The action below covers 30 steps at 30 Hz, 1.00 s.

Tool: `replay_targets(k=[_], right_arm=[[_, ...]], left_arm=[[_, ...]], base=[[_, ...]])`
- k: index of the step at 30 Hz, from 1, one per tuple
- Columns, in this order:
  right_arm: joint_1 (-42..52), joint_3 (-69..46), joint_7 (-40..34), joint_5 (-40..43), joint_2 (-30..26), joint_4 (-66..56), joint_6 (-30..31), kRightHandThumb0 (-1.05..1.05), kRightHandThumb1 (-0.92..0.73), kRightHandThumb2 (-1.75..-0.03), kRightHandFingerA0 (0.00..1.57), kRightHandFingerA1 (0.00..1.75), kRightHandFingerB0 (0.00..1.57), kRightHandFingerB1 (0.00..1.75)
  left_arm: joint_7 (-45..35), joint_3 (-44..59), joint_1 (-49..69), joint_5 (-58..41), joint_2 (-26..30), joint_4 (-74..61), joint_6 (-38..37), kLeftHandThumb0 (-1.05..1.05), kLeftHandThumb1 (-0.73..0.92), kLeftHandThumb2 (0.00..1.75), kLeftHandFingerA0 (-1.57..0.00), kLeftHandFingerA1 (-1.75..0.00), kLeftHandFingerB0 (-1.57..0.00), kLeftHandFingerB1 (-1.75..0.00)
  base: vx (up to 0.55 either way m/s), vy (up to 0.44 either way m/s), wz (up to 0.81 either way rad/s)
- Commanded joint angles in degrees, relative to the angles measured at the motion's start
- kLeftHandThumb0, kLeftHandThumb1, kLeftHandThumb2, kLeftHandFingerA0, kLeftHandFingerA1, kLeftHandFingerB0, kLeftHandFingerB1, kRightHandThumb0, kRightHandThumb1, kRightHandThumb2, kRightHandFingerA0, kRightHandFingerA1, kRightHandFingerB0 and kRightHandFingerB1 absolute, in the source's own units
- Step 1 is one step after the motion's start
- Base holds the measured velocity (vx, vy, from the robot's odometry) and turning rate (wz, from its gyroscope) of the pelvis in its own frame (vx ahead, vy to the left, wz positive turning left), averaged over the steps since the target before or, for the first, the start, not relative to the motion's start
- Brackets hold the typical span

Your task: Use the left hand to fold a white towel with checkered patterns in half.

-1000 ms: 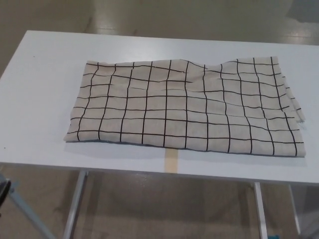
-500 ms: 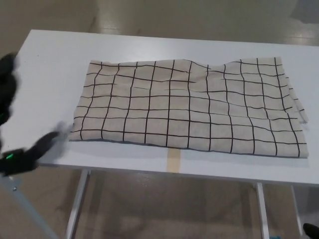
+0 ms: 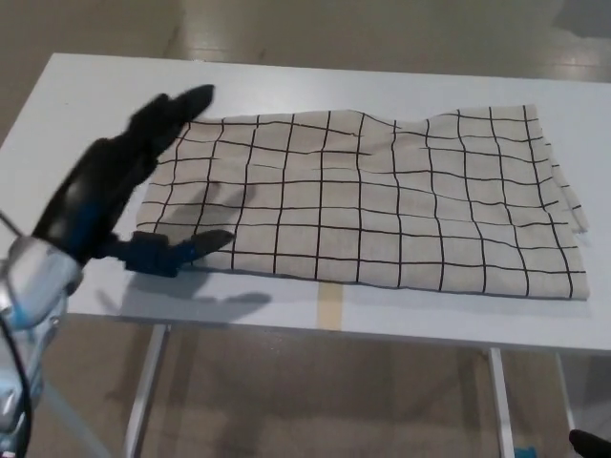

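On the white tabletop (image 3: 76, 105) the towel (image 3: 372, 196) takes up most of the middle, spread out flat with its long side running left to right. It's off-white with a black grid (not perfectly smooth, there are a few ripples along the far edge and some rumpling at the right end). The near edge sits a little back from the tabletop's front edge, and a strip of tan tape (image 3: 329, 305) pokes out from under it there.

Next down in size, the left hand (image 3: 119, 186) comes in from the lower left, just at the towel's left edge. It's holding nothing: the fingers (image 3: 177, 107) are stretched out straight toward the far left corner of the cloth, and the thumb (image 3: 196, 243) is splayed out toward the near left corner. No part of it actually touches the fabric. Its shadow falls on the towel's left end.
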Motion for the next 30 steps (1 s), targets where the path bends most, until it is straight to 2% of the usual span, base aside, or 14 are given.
replay_targets(k=[1,2,3,4,5,6,7,8,24,25,27,28,30], right_arm=[[0.72,-0.09,0.97,0.85,0.44,0.29,-1.45,-0.35,-0.57,-0.56,0.52,0.56,0.54,0.45],[0.78,-0.2,1.17,1.1,0.5,0.33,-1.6,-0.35,-0.57,-0.56,0.52,0.56,0.54,0.45],[0.34,-0.33,1.03,1.29,0.68,0.51,-1.46,-0.35,-0.57,-0.56,0.52,0.56,0.54,0.45],[0.0,-0.42,0.9,1.41,0.82,0.65,-1.35,-0.35,-0.57,-0.56,0.52,0.56,0.54,0.45],[-0.36,-0.47,0.77,1.44,0.9,0.86,-1.3,-0.34,-0.57,-0.56,0.52,0.56,0.54,0.45],[-0.38,-0.45,0.78,1.38,0.87,0.93,-1.37,-0.34,-0.57,-0.56,0.52,0.56,0.54,0.45],[-0.33,-0.41,0.95,1.29,0.76,1.19,-1.84,-0.34,-0.57,-0.56,0.53,0.57,0.54,0.45],[-0.26,-0.35,1.09,1.15,0.67,1.46,-2.46,-0.33,-0.57,-0.56,0.53,0.57,0.55,0.45],[-1.47,-0.34,0.79,0.37,0.8,4.49,-4.87,-0.3,-0.56,-0.56,0.53,0.6,0.57,0.47],[-1.3,-0.44,1.06,0.6,0.74,4.34,-4.81,-0.3,-0.56,-0.56,0.53,0.6,0.57,0.47],[-1.02,-0.46,1.24,0.77,0.82,4.08,-4.74,-0.3,-0.56,-0.56,0.54,0.6,0.57,0.47],[-0.69,-0.47,1.52,1.02,0.94,3.7,-4.61,-0.3,-0.55,-0.55,0.54,0.6,0.57,0.47],[-0.35,-0.42,1.53,1.05,1.1,3.31,-4.56,-0.3,-0.56,-0.56,0.55,0.59,0.57,0.47]], left_arm=[[-1.67,-8.08,-6.36,13.64,1.72,8.82,3.78,-0.51,0.34,0.71,0.0,-0.12,-0.01,-0.23],[-0.72,-10.23,-7.45,16.11,1.94,10.65,3.38,-0.45,0.45,0.56,0.0,-0.12,0.0,-0.25],[0.16,-11.91,-8.67,18.31,2.18,12.56,2.65,-0.47,0.37,0.68,0.0,-0.1,-0.02,-0.24],[0.75,-12.98,-9.5,19.66,2.34,13.86,2.13,-0.47,0.37,0.68,0.0,-0.1,-0.02,-0.24],[1.38,-14.17,-10.54,21.05,2.47,15.47,1.61,-0.42,0.45,0.55,0.0,-0.12,0.0,-0.25],[1.48,-14.37,-10.73,21.21,2.47,15.8,1.56,-0.42,0.45,0.55,0.0,-0.12,0.0,-0.25],[1.67,-14.64,-11.17,21.34,2.36,16.68,1.48,-0.47,0.31,0.69,0.0,-0.12,0.0,-0.23],[2.1,-14.94,-11.94,21.48,1.92,18.01,1.62,-0.45,0.3,0.68,0.0,-0.12,0.0,-0.23],[8.99,-21.12,-20.4,28.32,-2.7,32.86,-0.94,-0.38,0.28,0.67,0.0,-0.17,0.0,-0.26],[9.67,-21.41,-20.7,28.58,-3.45,34.29,-1.29,-0.36,0.38,0.67,0.0,-0.15,-0.03,-0.26],[10.15,-21.44,-20.52,28.61,-3.86,34.89,-1.69,-0.36,0.38,0.66,-0.01,-0.15,-0.03,-0.26],[10.74,-21.78,-20.2,28.82,-4.48,35.64,-2.08,-0.35,0.27,0.69,0.0,-0.24,0.0,-0.31],[12.33,-22.7,-19.48,29.84,-6.03,37.26,-2.87,-0.32,0.27,0.7,0.0,-0.27,0.0,-0.34]], base=[[0.0,0.0,0.0],[0.0,0.0,0.0],[0.0,0.0,0.0],[0.0,0.0,0.0],[0.0,0.0,0.0],[0.0,0.0,0.0],[0.0,0.0,0.0],[0.0,0.0,0.0],[0.0,0.0,0.0],[0.0,0.0,0.0],[0.0,0.0,0.0],[0.0,0.0,0.0],[0.0,0.0,0.0]])
